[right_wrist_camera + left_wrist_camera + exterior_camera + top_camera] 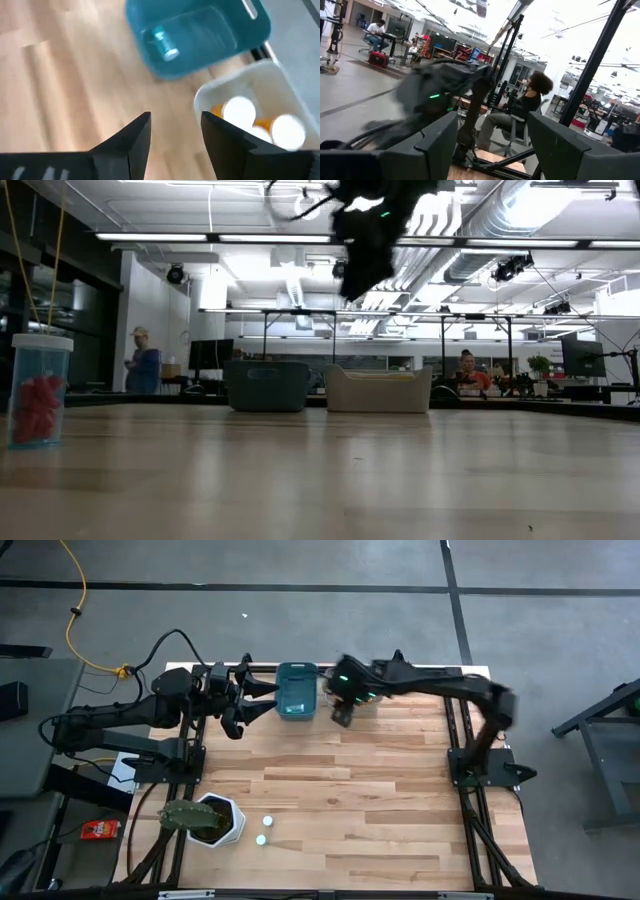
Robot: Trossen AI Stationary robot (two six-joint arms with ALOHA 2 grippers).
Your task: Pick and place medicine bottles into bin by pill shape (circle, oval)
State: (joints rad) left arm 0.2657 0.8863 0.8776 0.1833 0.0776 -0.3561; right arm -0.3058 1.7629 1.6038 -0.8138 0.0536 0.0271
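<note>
Behind your wooden table point(340, 790), people sit in the open room. At 12 o'clock, the teal bin point(200, 35) holds one bottle point(165, 44); the white bin point(250, 100) beside it holds several capped bottles point(239, 112). Your right gripper point(175, 137) hovers there, jaws apart and empty. Your left gripper point(492, 145) waits at 11 o'clock, jaws apart. Two loose bottles point(264, 831) stand at 7 o'clock.

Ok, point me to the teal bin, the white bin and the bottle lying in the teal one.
teal bin point(250, 30), right wrist view, on its far rim.
white bin point(210, 97), right wrist view, on its near rim.
bottle point(164, 44), right wrist view, on its body, lying inside the teal bin.
</note>
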